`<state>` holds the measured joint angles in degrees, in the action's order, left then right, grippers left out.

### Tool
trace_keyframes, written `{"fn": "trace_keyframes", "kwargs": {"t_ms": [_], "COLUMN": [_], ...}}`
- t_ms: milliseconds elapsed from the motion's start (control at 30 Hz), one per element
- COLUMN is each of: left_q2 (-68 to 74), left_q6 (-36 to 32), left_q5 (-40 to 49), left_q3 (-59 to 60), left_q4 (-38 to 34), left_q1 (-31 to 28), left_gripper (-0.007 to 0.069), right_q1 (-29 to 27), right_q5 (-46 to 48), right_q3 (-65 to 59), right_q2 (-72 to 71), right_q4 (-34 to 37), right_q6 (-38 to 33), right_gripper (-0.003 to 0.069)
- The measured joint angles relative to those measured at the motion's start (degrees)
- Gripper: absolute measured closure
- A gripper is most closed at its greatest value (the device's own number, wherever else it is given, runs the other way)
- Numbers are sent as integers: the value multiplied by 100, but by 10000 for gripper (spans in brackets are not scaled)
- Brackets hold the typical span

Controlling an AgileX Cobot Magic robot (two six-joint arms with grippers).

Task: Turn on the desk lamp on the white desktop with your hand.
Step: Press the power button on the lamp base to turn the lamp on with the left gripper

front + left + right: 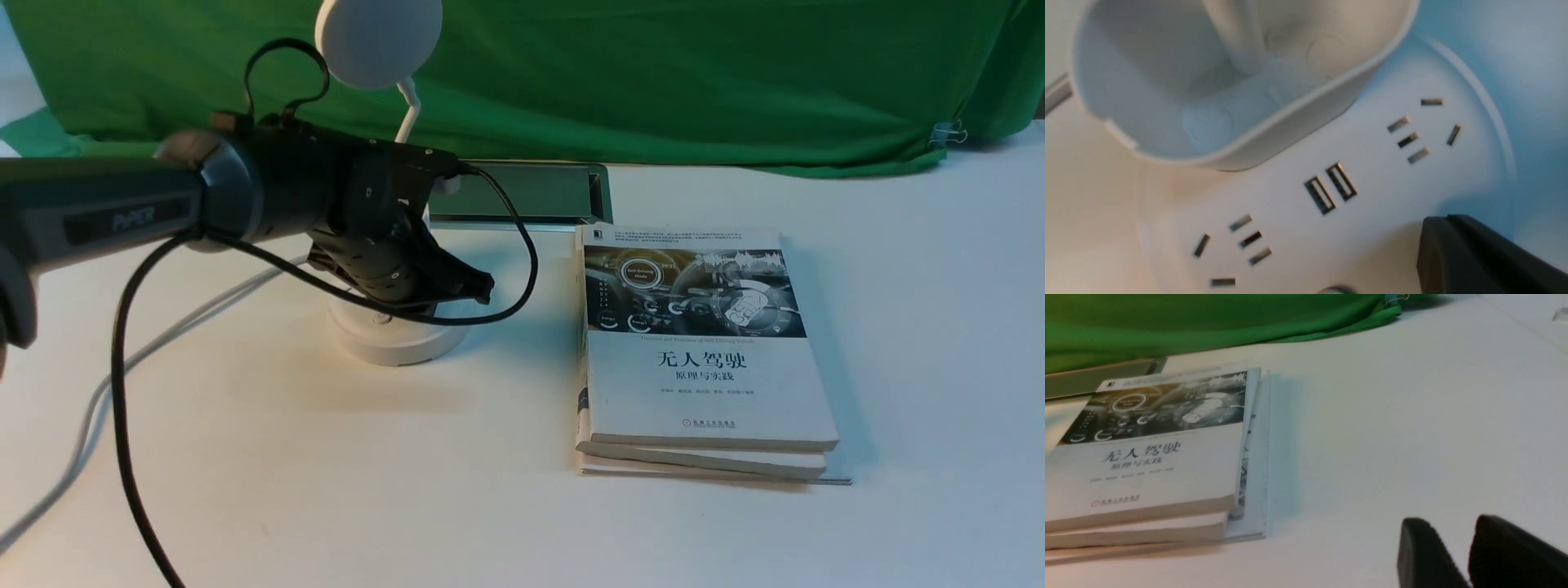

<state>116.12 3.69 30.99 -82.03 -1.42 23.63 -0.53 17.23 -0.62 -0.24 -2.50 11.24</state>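
The white desk lamp stands on the white desktop [286, 457] at centre left, with its disc head [380, 41], thin neck [408, 114] and round base [396, 343]. My left gripper [482, 286], black on the "PIPER" arm, hangs low over the base's right side with its fingers together, holding nothing. In the left wrist view the gripper tip [1447, 220] sits over the base's edge, near the USB ports [1331, 188] and below the cup-shaped holder [1241, 134]. A sliver of a button [1337, 290] shows at the frame edge. My right gripper [1447, 522] hovers over bare desktop, jaws slightly apart and empty.
A stack of books [702, 359] lies right of the lamp, also in the right wrist view [1151, 457]. The metal-framed cable slot [531, 196] is behind the lamp. The grey-white cord [106, 384] runs off to the left. Green cloth [653, 73] hangs behind.
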Motion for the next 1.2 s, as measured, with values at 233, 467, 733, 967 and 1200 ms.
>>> {"fn": "trace_keyframes", "kwargs": {"t_ms": [233, 467, 733, 967, 1200], "left_q2": [212, 275, 334, 285, -99], "left_q6": [107, 224, 146, 108, 85], "left_q5": [140, 299, 412, 480, 1330], "left_q3": [-94, -191, -255, -273, -45], "left_q4": [31, 39, -342, -467, -633], "left_q1": [0, 0, -107, -151, -128], "left_gripper": [624, 624, 624, 624, 624], "right_q1": [0, 0, 0, 0, 0], "right_q5": [0, 0, -6, -2, -2], "right_q3": [0, 0, 0, 0, 0], "right_q2": [0, 0, 0, 0, 0], "right_q4": [0, 0, 0, 0, 0], "right_q6": [0, 0, 0, 0, 0], "right_gripper": [421, 421, 421, 421, 421]}}
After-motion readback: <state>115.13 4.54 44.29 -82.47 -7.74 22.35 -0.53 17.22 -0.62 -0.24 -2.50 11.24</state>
